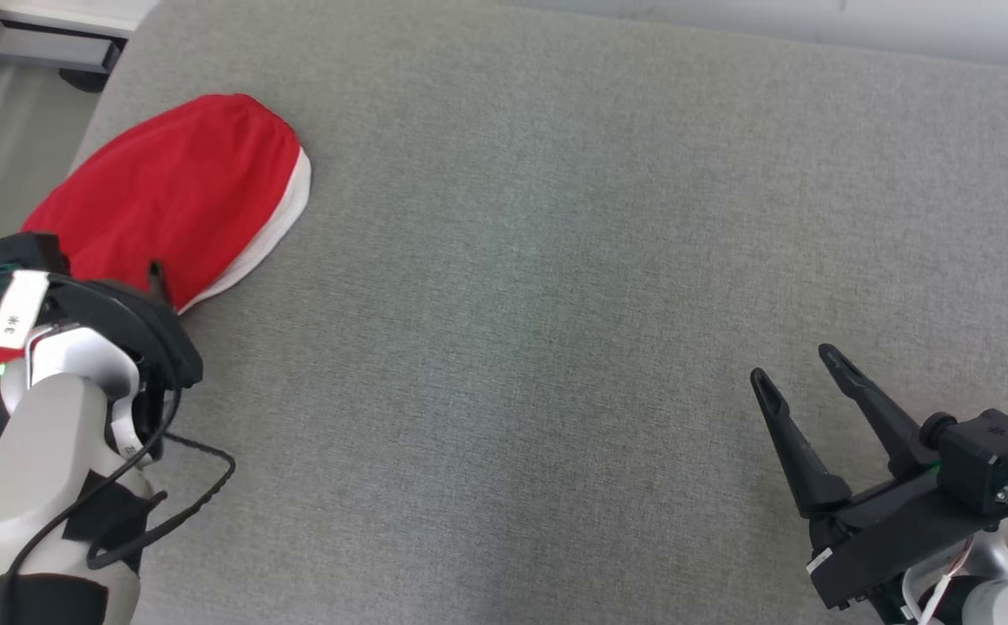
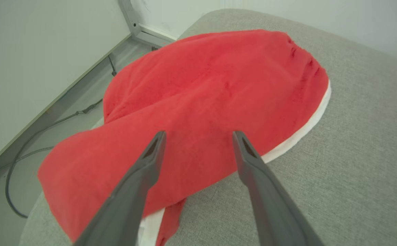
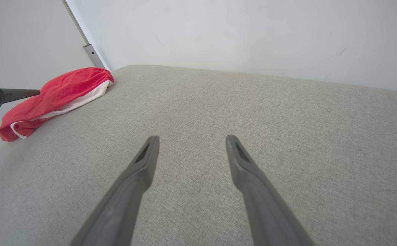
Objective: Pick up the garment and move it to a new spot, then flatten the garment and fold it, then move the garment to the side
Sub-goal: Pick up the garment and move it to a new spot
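Left arm (image 1: 43, 434) covers the garment's (image 1: 174, 191) near end in the head view, and its fingers (image 1: 156, 274) are mostly hidden behind the wrist. Right arm (image 1: 998, 603) runs off the corner.

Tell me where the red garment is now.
In the head view, the red garment lies at the far left edge of the grey cushion, just ahead of the left pincer.

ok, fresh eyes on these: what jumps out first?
The red garment with white trim, bunched at the left edge of the grey surface. The left gripper hangs open right over it. The right gripper, also open, sits far off at lower right.
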Controlling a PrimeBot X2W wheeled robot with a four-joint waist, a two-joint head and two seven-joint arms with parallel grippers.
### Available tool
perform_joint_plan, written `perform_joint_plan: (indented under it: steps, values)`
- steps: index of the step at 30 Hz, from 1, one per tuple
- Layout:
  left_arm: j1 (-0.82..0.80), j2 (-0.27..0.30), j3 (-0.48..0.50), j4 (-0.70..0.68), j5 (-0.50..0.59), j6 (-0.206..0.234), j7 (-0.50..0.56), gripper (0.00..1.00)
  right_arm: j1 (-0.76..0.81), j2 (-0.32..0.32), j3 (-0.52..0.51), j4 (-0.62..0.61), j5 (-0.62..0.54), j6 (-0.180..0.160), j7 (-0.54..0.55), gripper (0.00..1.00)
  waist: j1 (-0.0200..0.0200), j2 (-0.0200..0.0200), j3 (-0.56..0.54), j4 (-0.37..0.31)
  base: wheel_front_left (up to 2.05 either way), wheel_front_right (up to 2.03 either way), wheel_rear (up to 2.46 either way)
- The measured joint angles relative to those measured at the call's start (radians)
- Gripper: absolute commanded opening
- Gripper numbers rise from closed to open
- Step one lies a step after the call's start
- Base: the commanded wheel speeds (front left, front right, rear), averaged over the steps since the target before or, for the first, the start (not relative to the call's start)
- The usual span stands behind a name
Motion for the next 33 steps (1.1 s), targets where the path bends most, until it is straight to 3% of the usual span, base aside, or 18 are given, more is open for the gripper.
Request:
perform_joint_plan:
  steps: [8, 18, 26, 33]
  values:
    - [0.025, -0.012, -0.056, -0.095, 0.050, -0.021, -0.162, 1.00, -0.006, 0.036, 0.020, 0.066, 0.014, 0.000, -0.023, 1.00, 0.0000, 0.0000, -0.062, 0.021, 0.00, 0.00, 0.00]
    - [0.251, -0.023, -0.123, -0.225, 0.090, -0.063, -0.341, 1.00, 0.006, 0.086, 0.024, 0.157, 0.034, -0.017, -0.070, 1.00, -0.0001, -0.0001, -0.180, 0.028, 0.00, 0.00, 0.00]
    - [0.467, -0.008, -0.124, -0.384, 0.095, -0.062, -0.359, 1.00, 0.053, 0.121, 0.022, 0.203, 0.034, -0.053, -0.101, 1.00, -0.0003, -0.0002, -0.272, 0.009, 0.00, 0.00, 0.00]
    - [0.606, -0.003, -0.105, -0.523, 0.085, -0.048, -0.366, 1.00, 0.067, 0.123, -0.005, 0.202, 0.034, -0.071, -0.133, 1.00, -0.0002, -0.0001, -0.305, -0.058, 0.00, 0.00, 0.00]
